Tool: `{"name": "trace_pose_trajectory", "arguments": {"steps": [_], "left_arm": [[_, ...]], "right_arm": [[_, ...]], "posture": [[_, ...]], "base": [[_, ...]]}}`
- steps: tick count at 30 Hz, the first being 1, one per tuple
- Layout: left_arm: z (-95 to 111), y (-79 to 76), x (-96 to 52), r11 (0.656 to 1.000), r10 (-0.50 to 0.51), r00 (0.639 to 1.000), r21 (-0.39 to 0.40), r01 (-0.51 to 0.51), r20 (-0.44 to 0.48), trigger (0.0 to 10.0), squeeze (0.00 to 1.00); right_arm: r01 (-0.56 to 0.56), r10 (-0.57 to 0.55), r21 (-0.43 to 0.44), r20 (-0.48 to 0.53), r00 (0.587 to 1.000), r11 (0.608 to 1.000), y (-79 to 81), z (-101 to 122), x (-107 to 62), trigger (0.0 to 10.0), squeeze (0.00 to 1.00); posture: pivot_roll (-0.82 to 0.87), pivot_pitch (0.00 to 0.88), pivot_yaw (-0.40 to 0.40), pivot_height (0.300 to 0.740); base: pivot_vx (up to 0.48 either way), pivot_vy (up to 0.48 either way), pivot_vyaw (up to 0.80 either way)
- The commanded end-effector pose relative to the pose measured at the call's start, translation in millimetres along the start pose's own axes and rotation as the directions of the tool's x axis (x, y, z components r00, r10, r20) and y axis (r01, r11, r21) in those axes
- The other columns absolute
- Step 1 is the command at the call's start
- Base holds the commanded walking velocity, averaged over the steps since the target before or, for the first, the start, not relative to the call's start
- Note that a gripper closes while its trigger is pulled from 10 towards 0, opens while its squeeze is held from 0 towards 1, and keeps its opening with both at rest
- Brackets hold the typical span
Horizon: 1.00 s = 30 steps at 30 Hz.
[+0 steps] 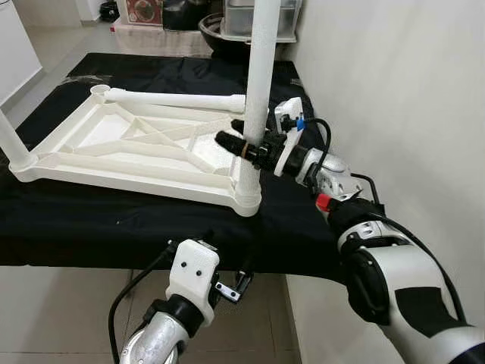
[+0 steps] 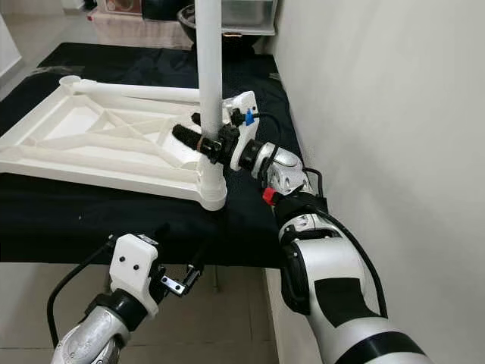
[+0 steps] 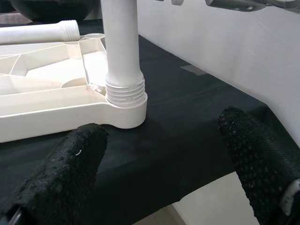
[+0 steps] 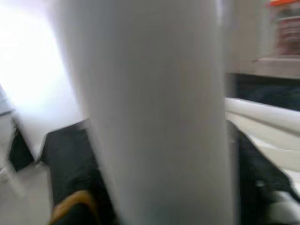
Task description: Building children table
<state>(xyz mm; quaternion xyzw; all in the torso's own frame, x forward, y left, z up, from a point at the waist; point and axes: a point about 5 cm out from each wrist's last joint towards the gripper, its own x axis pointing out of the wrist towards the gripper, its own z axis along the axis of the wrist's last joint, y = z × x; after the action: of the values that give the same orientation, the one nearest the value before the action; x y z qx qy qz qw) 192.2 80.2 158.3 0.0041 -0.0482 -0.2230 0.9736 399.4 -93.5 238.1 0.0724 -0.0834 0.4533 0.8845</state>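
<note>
Right claw clamping upright white table leg seated in corner socket of upturned tabletop; left claw hanging released, in front of worktop edge.

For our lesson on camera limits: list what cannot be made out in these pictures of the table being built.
- Upright leg: its top, cut off by the head views' upper edge.
- Right pincer: finger contact, hidden behind the leg; the right wrist view is blurred.
- Left corner leg: cut by the left edge.
- Thread depth at the socket: cannot tell.
</note>
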Motion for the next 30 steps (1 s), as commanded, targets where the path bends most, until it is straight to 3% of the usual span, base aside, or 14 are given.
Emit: {"name": "trace_pose_trajectory", "arguments": {"steps": [1, 5, 8, 9, 11, 12, 14, 15, 16, 19, 21, 28, 29, 30], "left_arm": [[2, -2.0, -0.8, 1.0, 0.0, 1.0, -0.004, 0.0, 0.011, 10.0, 0.0], [-1, -0.7, -1.7, 1.0, 0.019, 1.0, 0.0, -0.019, 0.001, 10.0, 0.0], [-3, 1.2, -2.6, 0.999, 0.045, 0.999, 0.004, -0.045, -0.007, 10.0, 0.0], [-4, 3.0, -2.7, 0.998, 0.06, 0.998, 0.005, -0.06, -0.011, 10.0, 0.0], [-4, 4.0, -2.4, 0.998, 0.064, 0.998, 0.005, -0.064, -0.012, 10.0, 0.0], [-4, 4.0, -2.4, 0.998, 0.064, 0.998, 0.005, -0.064, -0.012, 10.0, 0.0], [-4, 4.3, -1.9, 0.998, 0.064, 0.998, 0.006, -0.064, -0.011, 10.0, 0.0], [-4, 4.3, -1.9, 0.998, 0.064, 0.998, 0.006, -0.064, -0.011, 10.0, 0.0], [-4, 4.4, -1.7, 0.998, 0.064, 0.998, 0.008, -0.064, -0.011, 10.0, 0.0], [-4, 4.5, -1.6, 0.998, 0.064, 0.998, 0.009, -0.064, -0.011, 10.0, 0.0], [-3, 4.7, -1.3, 0.998, 0.064, 0.998, 0.01, -0.064, -0.009, 10.0, 0.0], [-3, 4.6, -1.1, 0.998, 0.067, 0.998, 0.009, -0.067, -0.007, 10.0, 0.0], [-3, 4.5, -1.0, 0.998, 0.067, 0.998, 0.008, -0.067, -0.007, 10.0, 0.0], [-3, 4.5, -1.0, 0.998, 0.067, 0.998, 0.008, -0.067, -0.007, 10.0, 0.0]], "right_arm": [[0.045, -0.045, 0.008, 0.033, 0.998, 0.999, 1.3, 5, 7.0, 0.0, 0.0], [0.169, -0.169, 0.003, 0.002, 0.986, 0.986, -1.7, -5, 6.2, 0.0, 0.0], [0.368, -0.368, -0.004, -0.036, 0.929, 0.93, -6.8, -20, 2.1, 0.0, 0.0], [0.56, -0.563, -0.055, -0.067, 0.824, 0.827, -12.3, -33, -5.9, 0.0, 0.0], [0.691, -0.697, -0.09, -0.086, 0.712, 0.717, -15.6, -44, -14.3, 0.0, 0.0], [0.691, -0.697, -0.09, -0.086, 0.712, 0.717, -15.6, -44, -14.3, 0.0, 0.0], [0.778, -0.782, -0.085, -0.1, 0.615, 0.622, -16.7, -51, -20.7, 0.0, 0.0], [0.778, -0.782, -0.085, -0.1, 0.615, 0.622, -16.7, -51, -20.7, 0.0, 0.0], [0.841, -0.844, -0.083, -0.095, 0.527, 0.535, -17.0, -53, -25.3, 0.0, 0.0], [0.876, -0.879, -0.082, -0.091, 0.468, 0.475, -16.9, -54, -28.5, 0.0, 0.0], [0.922, -0.925, -0.073, -0.054, 0.376, 0.379, -10.9, -51, -27.2, 0.0, 0.0], [0.949, -0.95, -0.055, -0.022, 0.31, 0.311, 9.2, -45, -10.1, 0.0, 0.0], [0.943, -0.944, -0.039, -0.009, 0.331, 0.331, 13.2, -44, -6.0, 3.5, 0.0], [0.943, -0.944, -0.039, -0.009, 0.331, 0.331, 13.2, -44, -6.0, 3.5, 0.0]], "posture": [[0.12, 0.081, -0.089, 0.74], [0.12, 0.083, -0.091, 0.74], [0.12, 0.084, -0.091, 0.74], [0.11, 0.086, -0.085, 0.74], [0.11, 0.086, -0.085, 0.74], [0.11, 0.086, -0.085, 0.74], [0.11, 0.09, -0.088, 0.74], [0.11, 0.09, -0.088, 0.74], [0.11, 0.09, -0.085, 0.74], [0.11, 0.09, -0.085, 0.74], [0.11, 0.095, -0.089, 0.74], [0.1, 0.101, -0.091, 0.74], [0.1, 0.102, -0.087, 0.74], [0.1, 0.102, -0.087, 0.74]], "base": [[0.0, 0.0, 0.0], [0.0, 0.0, 0.0], [0.0, 0.0, 0.0], [0.0, 0.0, 0.0], [0.0, 0.0, 0.0], [0.0, 0.0, 0.0], [0.0, 0.0, 0.0], [0.0, 0.0, 0.0], [0.0, 0.0, 0.0], [0.0, 0.0, 0.0], [0.0, 0.0, 0.0], [0.0, 0.0, 0.0], [0.0, 0.0, 0.0], [0.0, 0.0, 0.0]]}}
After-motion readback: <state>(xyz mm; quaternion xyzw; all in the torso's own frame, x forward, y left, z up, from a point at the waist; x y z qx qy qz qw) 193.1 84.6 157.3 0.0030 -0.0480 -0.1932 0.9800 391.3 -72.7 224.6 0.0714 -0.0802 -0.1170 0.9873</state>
